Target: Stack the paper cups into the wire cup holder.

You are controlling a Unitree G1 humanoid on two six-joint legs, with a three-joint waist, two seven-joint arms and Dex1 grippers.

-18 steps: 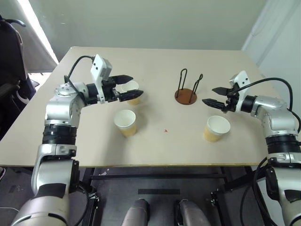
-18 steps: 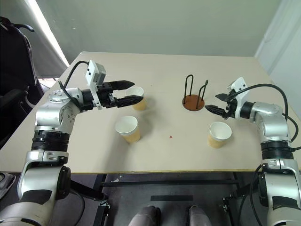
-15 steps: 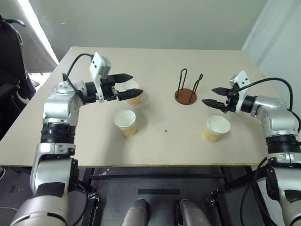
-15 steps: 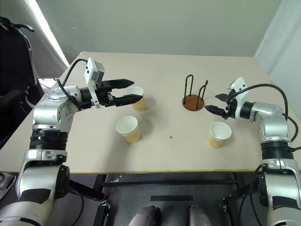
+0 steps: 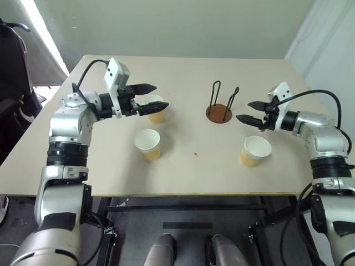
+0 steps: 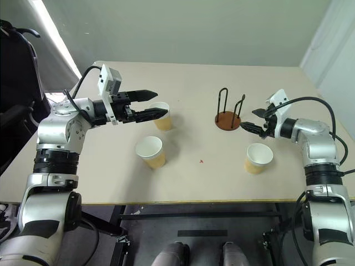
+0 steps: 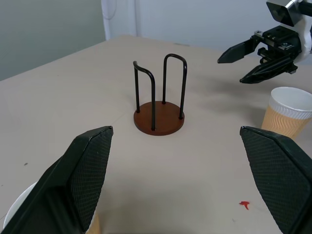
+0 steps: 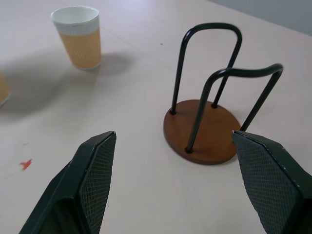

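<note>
You have the whole job ahead of you. On the bench [image 5: 183,177] the wire cup holder [image 5: 219,105] stands empty, its two black loops upright on the brown disc, and none of the three paper cups is nested in another or set between the loops. All three cups stand upright and apart: one far on your left [image 5: 155,107], one nearer the front edge on your left [image 5: 148,143], and one on your right [image 5: 254,151], in front of and to the right of the holder. So, as I judge it, every cup has yet to be picked up and dropped into the holder.

Your left end effector [image 5: 150,98] hangs above the bench with its two black fingers spread wide and nothing between them; it sits over the far left cup, and I cannot tell whether the lower finger brushes the rim. In the left wrist view both fingers frame the holder ahead.

Your right end effector [image 5: 248,111] is likewise released and empty, held in the air just to the right of the holder and behind the right cup, touching neither.
</note>
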